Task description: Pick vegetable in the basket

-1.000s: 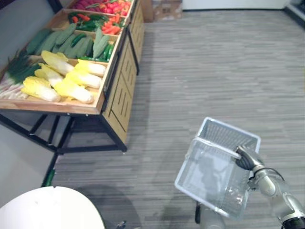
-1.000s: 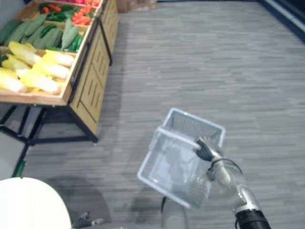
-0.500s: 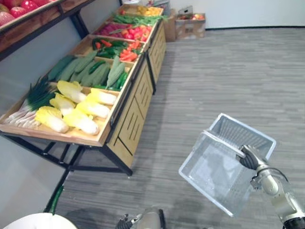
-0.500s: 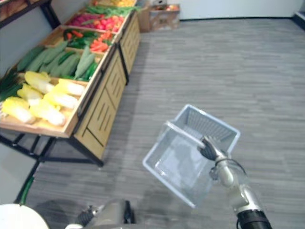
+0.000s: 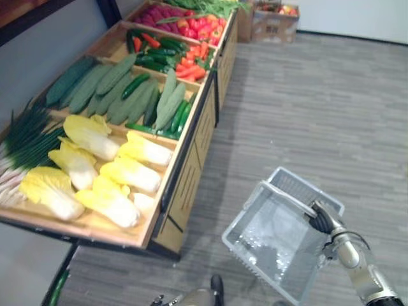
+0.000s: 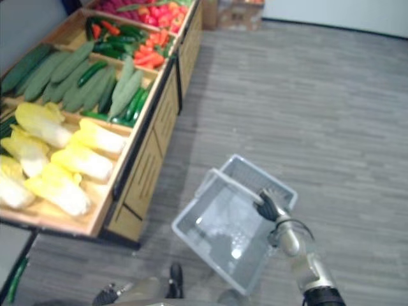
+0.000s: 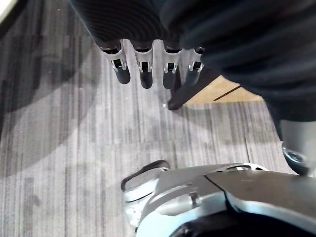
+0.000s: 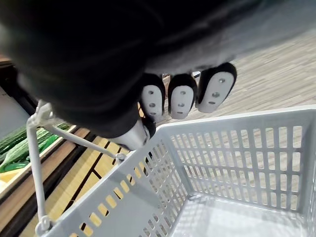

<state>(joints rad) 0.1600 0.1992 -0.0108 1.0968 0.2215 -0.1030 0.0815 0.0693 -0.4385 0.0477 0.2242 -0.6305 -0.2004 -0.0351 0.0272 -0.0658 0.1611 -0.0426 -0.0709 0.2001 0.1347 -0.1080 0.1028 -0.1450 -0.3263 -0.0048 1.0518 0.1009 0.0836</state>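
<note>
Holding the empty basket by its handle in our curled right hand, we risk swinging it into the vegetable stand at the frame's left.

We see a pale grey slotted plastic basket hanging tilted and empty above the floor, near the wooden stand. On that stand, yellow leafy cabbages and long green cucumbers lie in adjoining compartments.

Both eye views look down from above, sharing the basket and stand; wrist views sit close.
</note>
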